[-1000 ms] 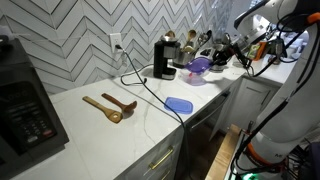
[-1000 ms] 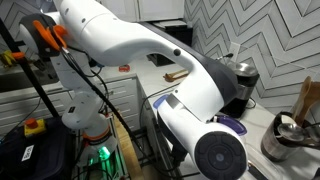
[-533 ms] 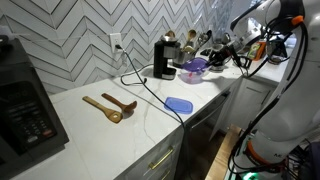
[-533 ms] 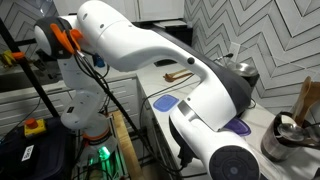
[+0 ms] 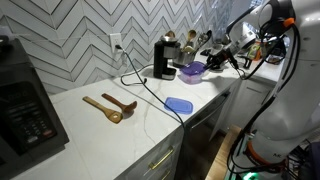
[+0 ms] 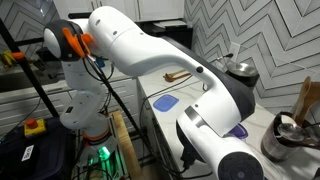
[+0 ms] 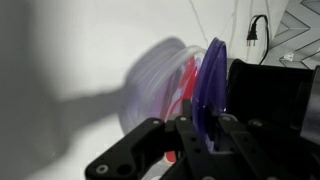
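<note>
My gripper [image 5: 208, 63] is shut on the rim of a purple lid [image 5: 191, 71] and holds it roughly level over a clear bowl on the white counter [image 5: 130, 125], just right of the black coffee maker [image 5: 163, 58]. In the wrist view the lid's rim [image 7: 209, 85] stands upright between my black fingers [image 7: 187, 135], and the gripper [image 7: 197, 128] comes in from the bottom. A red streak shows through the bowl's wall. In an exterior view the white arm [image 6: 150, 45] hides most of the counter, and only a sliver of the lid [image 6: 238, 129] shows.
Two wooden spoons [image 5: 110, 107] and a blue flat lid [image 5: 179, 105] lie on the counter. A black cable [image 5: 140, 85] runs from the wall outlet. A black microwave [image 5: 25, 100] stands at the left. Utensil holders [image 5: 190, 42] stand behind the coffee maker.
The gripper has carried the purple lid a little to the left and lower, closer to the coffee maker. The arm has shifted only a little in the exterior view.
</note>
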`<state>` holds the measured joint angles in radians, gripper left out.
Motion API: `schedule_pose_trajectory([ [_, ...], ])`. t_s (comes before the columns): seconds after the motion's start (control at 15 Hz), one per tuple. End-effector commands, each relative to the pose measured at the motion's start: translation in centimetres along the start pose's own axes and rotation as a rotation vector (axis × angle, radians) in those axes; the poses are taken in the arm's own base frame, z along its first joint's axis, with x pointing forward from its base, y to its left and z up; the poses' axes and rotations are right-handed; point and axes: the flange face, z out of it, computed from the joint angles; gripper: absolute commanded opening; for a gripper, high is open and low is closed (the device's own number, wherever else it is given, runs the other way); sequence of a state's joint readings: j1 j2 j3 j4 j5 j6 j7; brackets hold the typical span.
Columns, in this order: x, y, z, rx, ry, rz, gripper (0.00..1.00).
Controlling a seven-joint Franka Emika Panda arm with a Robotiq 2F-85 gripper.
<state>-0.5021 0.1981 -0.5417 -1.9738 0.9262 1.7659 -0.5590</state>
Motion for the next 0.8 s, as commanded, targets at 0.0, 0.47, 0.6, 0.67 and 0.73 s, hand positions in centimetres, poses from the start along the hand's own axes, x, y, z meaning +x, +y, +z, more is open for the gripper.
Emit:
schedule_pose_trajectory([
  [0.0, 0.8, 0.9, -0.1, -0.025, -0.003, -0.014, 0.04],
  [0.47, 1.3, 1.5, 0.7, -0.08, 0.02, -0.004, 0.05],
  [0.6, 1.4, 1.5, 0.9, -0.093, 0.021, -0.003, 0.08],
  [0.67, 1.5, 1.5, 1.1, -0.099, 0.022, -0.003, 0.08],
  [0.73, 1.5, 1.4, 1.2, -0.103, 0.023, -0.006, 0.08],
])
